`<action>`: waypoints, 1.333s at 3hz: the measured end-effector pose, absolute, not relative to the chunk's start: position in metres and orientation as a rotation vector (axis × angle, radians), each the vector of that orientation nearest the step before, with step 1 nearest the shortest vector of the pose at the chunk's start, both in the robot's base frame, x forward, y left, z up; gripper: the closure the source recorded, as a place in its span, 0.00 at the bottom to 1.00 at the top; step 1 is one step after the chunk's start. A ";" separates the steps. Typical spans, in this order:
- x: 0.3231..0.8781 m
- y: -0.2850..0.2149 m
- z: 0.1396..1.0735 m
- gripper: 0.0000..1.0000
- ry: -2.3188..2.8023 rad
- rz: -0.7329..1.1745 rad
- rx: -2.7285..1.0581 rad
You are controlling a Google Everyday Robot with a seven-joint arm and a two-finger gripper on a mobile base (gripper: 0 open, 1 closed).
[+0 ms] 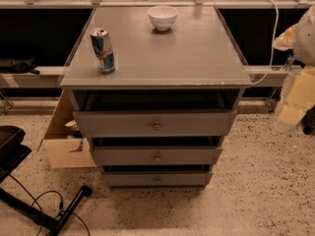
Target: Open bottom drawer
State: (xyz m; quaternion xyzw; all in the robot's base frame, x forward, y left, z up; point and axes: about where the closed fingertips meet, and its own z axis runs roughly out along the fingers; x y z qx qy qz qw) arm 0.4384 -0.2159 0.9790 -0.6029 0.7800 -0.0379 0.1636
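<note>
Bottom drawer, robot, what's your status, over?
Gripper far right, off the cabinet. Bottom drawer untouched, knob facing out. Cardboard box left of cabinet, not in front.

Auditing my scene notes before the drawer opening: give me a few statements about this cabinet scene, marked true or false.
The white round bowl stands on the grey cabinet top. True.
The blue and silver drink can stands upright. True.
The slim grey bottom drawer has a bar handle. False: it has a small round knob.
The gripper grasps that knob. False: it is at the right edge, apart from the cabinet.
</note>
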 end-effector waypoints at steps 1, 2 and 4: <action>0.438 -0.216 0.979 0.00 2.224 -0.108 -1.719; 0.433 -0.213 0.963 0.00 2.249 -0.142 -1.737; 0.407 -0.230 0.856 0.00 2.334 -0.184 -1.672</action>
